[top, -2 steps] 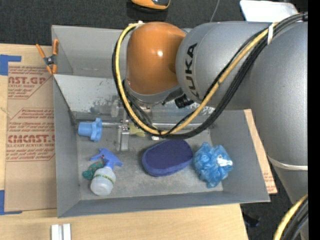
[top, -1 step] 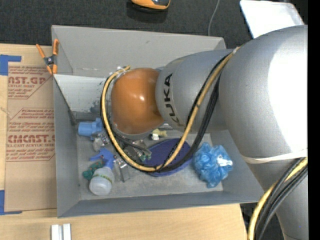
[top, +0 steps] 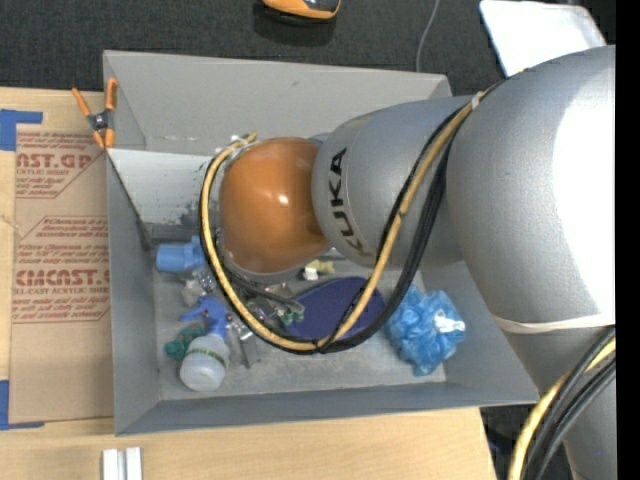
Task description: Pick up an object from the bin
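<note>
Nothing lifted yet; tool low in grey metal bin near white plastic bottle; its grip you cannot tell.

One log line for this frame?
arm: orange-covered wrist low in bin, centre-left | nearest: white bottle, blue cap, dark blue pad | pick: unconfirmed

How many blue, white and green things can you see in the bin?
Blue: 4 (tube, small piece, dark flat pad, crinkly bag)
White: at least 2 (bottle, small piece above the dark pad)
Green: at least 2 (bit by the bottle, piece at the dark pad's left edge)
Total: at least 8 in plain sight; the arm may hide more.
</note>
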Robot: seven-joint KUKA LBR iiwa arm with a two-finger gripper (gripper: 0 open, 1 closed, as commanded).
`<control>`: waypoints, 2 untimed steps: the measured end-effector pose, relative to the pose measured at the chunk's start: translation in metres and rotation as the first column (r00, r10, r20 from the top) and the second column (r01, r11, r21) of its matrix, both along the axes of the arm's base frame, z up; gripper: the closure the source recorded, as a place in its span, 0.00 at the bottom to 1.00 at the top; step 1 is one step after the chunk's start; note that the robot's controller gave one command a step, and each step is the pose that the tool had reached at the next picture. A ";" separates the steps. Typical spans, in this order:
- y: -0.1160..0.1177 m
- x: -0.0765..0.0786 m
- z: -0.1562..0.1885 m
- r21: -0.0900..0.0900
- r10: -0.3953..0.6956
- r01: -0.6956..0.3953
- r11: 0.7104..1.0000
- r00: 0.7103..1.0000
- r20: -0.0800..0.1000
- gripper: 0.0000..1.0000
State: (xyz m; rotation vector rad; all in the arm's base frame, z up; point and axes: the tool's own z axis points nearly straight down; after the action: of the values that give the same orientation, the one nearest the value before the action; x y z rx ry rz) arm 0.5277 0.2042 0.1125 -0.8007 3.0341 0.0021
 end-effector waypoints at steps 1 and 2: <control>0.024 -0.045 -0.014 0.000 0.175 -0.175 0.985 0.985 -0.009 0.00; 0.025 -0.042 -0.044 0.000 0.337 -0.337 0.942 0.942 0.004 0.00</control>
State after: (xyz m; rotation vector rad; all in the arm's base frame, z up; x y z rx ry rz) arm 0.4855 0.2292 0.0684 -1.3062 2.8491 0.0025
